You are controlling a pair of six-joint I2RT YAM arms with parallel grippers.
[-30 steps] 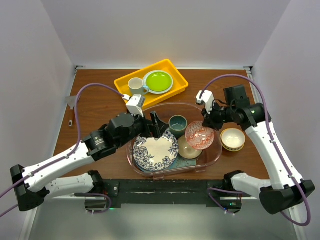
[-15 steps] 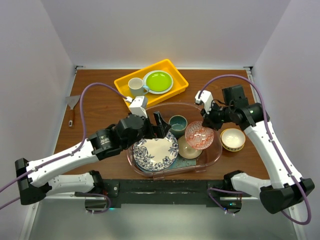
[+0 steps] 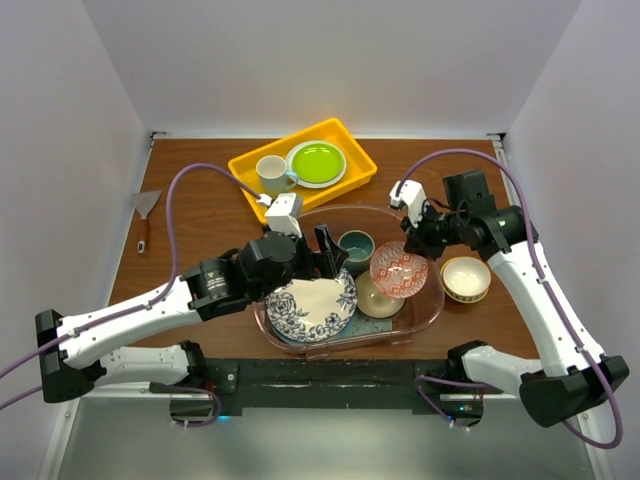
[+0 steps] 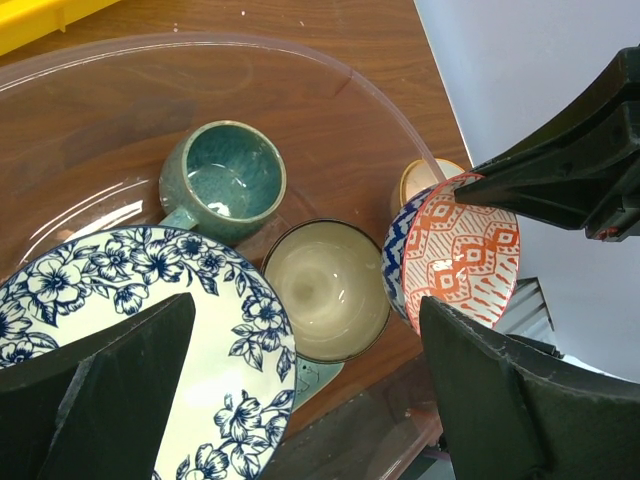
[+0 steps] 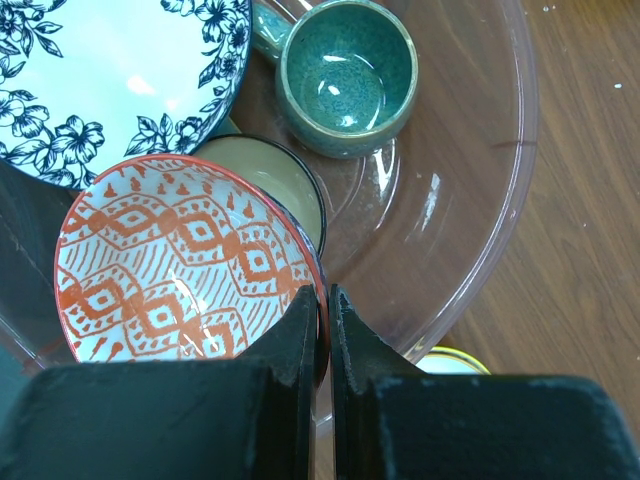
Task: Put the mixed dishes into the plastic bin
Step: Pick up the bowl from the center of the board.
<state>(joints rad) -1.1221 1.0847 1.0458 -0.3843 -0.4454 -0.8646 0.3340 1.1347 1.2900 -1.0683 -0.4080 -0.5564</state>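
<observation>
The plastic bin [image 3: 432, 308] sits at the near middle of the surface [image 3: 200, 200] and looks nearly loaded. Inside, the blue-floral plate [image 3: 310, 303] lies at 8 o'clock. The right jaws are clamped on the rim of the red-patterned bowl [image 3: 400, 271], tilted over the 3 o'clock side and not yet set down. The tan bowl [image 3: 375, 298] rests at 4, the teal mug [image 3: 355, 246] at 12. The left jaws hang wide apart above the plate, holding nothing. Just outside the 3 o'clock wall a small yellow-rimmed bowl [image 3: 465, 278] waits, probably last. Room is tight there, between tan bowl and wall.
</observation>
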